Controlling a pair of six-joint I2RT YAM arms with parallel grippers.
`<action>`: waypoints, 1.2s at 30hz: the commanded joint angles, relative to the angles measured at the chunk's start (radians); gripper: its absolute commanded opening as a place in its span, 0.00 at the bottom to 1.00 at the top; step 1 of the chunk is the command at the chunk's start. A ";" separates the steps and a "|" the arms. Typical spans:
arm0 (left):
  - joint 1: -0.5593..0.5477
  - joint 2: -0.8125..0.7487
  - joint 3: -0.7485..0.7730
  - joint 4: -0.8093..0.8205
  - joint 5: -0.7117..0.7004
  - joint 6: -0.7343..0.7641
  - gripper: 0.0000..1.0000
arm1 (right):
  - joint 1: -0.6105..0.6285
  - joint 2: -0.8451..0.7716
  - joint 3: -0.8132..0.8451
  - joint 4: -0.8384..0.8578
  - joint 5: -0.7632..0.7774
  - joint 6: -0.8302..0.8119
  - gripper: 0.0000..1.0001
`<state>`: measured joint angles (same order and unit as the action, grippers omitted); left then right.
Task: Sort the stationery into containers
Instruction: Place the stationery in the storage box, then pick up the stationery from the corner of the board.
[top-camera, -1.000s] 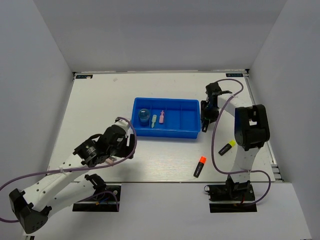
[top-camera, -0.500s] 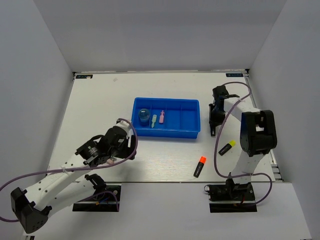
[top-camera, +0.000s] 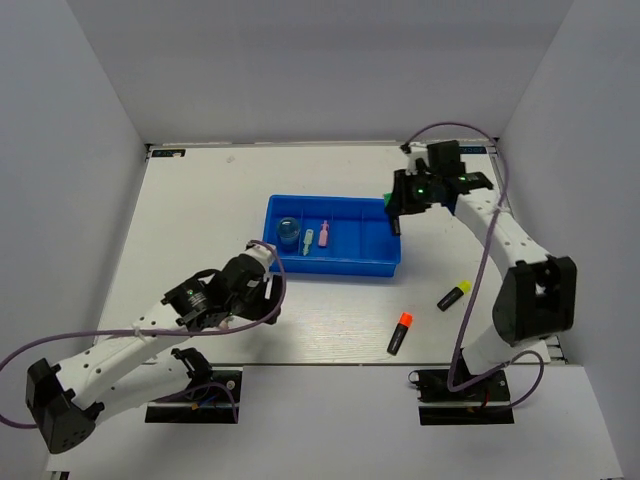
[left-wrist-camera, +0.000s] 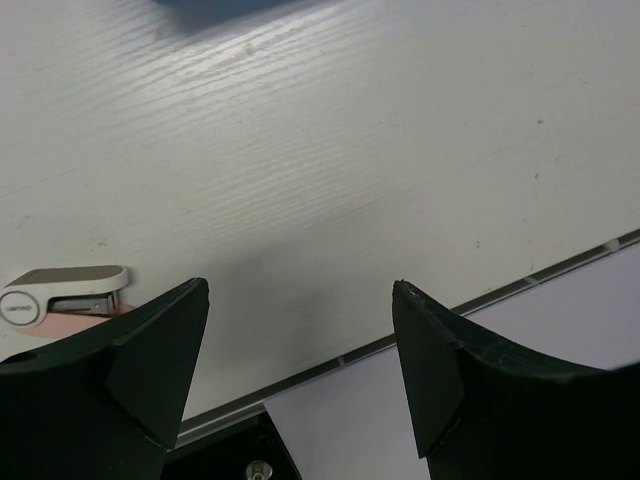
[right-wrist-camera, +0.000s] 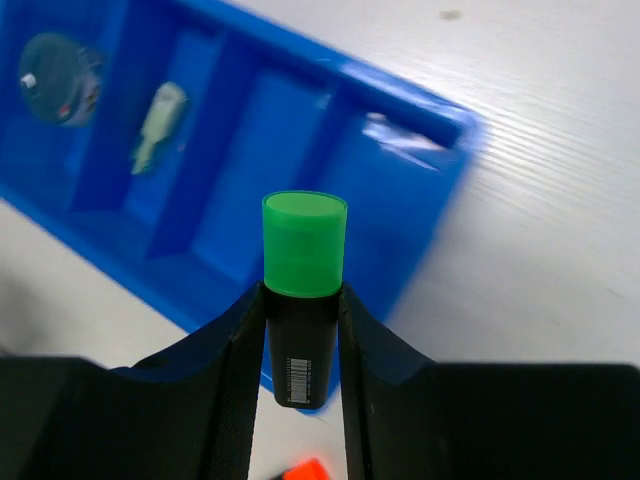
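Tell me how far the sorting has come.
Done: the blue round piece, whitish piece and pink piece lie in the tray. In hand: the right end effector holds the green highlighter above the tray's right end. Left: the orange highlighter and yellow highlighter lie on the table; the left end effector is open.

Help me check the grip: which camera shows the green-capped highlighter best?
Right wrist: the green-capped highlighter fills the centre, clamped in the right pincer, cap and barcode clear. Top external shows only a small green-and-dark speck at the blue tray's right end. Left wrist shows none of it.
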<state>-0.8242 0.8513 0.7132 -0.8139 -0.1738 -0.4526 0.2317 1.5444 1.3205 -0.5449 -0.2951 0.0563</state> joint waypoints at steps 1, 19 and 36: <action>-0.059 0.055 0.048 0.036 -0.021 -0.012 0.84 | 0.107 0.117 0.078 0.011 -0.173 0.022 0.00; -0.322 0.267 0.135 0.143 -0.173 -0.078 0.83 | 0.279 0.416 0.330 -0.089 0.182 0.200 0.55; -0.516 0.689 0.405 0.407 -0.087 0.002 0.52 | 0.157 -0.160 -0.147 -0.002 0.606 -0.087 0.00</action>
<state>-1.3109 1.4872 1.0611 -0.5133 -0.3111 -0.4648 0.4541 1.4353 1.2549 -0.5774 0.1326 0.0647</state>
